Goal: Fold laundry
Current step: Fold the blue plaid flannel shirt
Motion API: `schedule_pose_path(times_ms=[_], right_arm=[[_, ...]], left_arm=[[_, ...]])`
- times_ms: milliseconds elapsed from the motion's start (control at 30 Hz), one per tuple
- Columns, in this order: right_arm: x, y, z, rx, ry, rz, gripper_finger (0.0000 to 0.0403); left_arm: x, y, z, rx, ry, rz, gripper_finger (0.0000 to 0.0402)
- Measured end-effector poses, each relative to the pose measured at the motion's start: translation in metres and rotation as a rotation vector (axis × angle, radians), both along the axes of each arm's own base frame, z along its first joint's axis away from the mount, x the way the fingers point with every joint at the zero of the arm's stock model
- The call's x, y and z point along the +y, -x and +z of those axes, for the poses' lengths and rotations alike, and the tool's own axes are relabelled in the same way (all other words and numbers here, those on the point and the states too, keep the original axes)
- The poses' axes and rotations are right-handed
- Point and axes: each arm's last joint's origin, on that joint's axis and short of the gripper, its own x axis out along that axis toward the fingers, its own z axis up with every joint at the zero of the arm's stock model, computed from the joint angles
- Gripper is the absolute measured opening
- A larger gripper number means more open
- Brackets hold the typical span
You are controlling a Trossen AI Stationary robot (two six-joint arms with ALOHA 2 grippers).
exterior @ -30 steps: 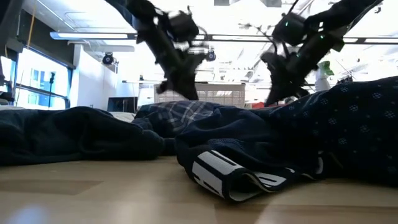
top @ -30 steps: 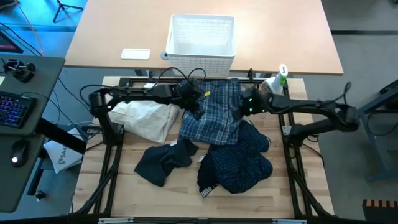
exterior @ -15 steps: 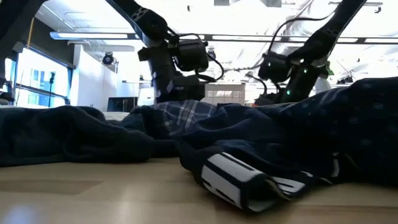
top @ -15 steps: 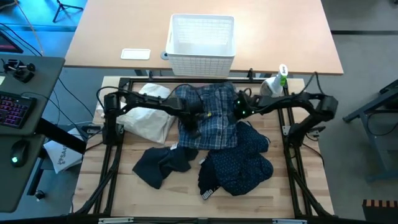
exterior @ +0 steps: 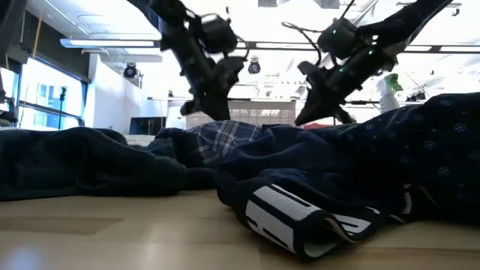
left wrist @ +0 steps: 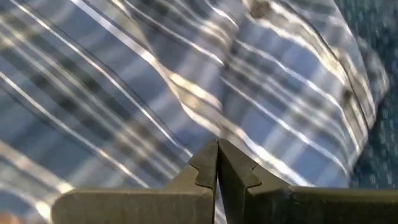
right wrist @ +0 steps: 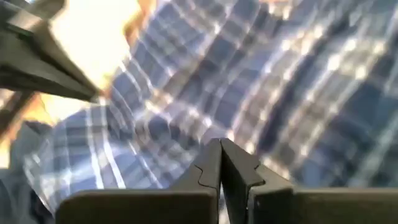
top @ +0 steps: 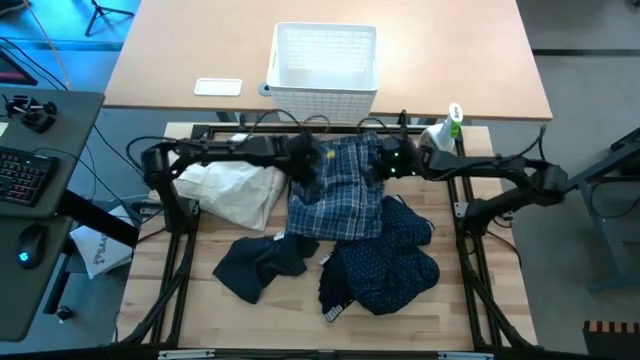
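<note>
The blue-and-white plaid shirt (top: pixel 338 188) lies spread near the middle of the table's (top: pixel 200 300) far edge, just in front of the white lattice basket (top: pixel 325 58), which stands on the separate tan desk beyond. The left gripper (top: pixel 308 172) sits at the shirt's left edge and the right gripper (top: pixel 385 165) at its right edge, both close to the far end of the cloth. In each wrist view the two dark fingers are pressed together, with plaid cloth filling the picture right in front of the tips; nothing is pinched between either pair. In the low view both grippers hang above the heap of cloth, the plaid fabric bunched below them.

The navy shirt with tiny white dots (top: pixel 385 258) lies crumpled toward the table's near right, touching the plaid shirt's near end. A small dark piece (top: pixel 262 262) lies near the middle left of the table, just beside the navy shirt. A cream cloth (top: pixel 232 190) rests at the table's far left, under the left arm. A spray bottle (top: pixel 445 128) stands at the far right corner.
</note>
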Motion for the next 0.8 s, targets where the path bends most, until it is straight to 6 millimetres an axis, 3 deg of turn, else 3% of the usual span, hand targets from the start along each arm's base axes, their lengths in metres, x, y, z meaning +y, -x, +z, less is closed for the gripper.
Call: schedule_pose_path(times_ms=[233, 333, 433, 600, 700, 800], right_arm=[[-0.015, -0.009, -0.056, 0.155, -0.144, -0.042, 0.0000], [-0.014, -0.008, -0.072, 0.249, -0.165, -0.090, 0.0000], [-0.010, -0.007, -0.063, 0.257, -0.126, -0.151, 0.0000], [-0.001, -0.005, -0.021, 0.108, -0.007, -0.103, 0.0000], [0.002, -0.002, -0.006, 0.045, 0.004, -0.064, 0.0000], [0.000, -0.003, -0.005, 0.000, -0.028, 0.012, 0.0000]], left_arm=[[0.038, -0.001, -0.045, 0.092, -0.006, 0.030, 0.0000], [0.049, 0.002, -0.056, 0.181, -0.115, 0.104, 0.0000], [0.052, 0.006, -0.040, 0.208, -0.287, 0.174, 0.0000], [0.044, 0.016, 0.010, 0.110, -0.417, 0.169, 0.0000], [0.036, 0.019, 0.026, 0.018, -0.350, 0.079, 0.0000], [0.032, 0.015, 0.022, -0.048, -0.208, -0.010, 0.0000]])
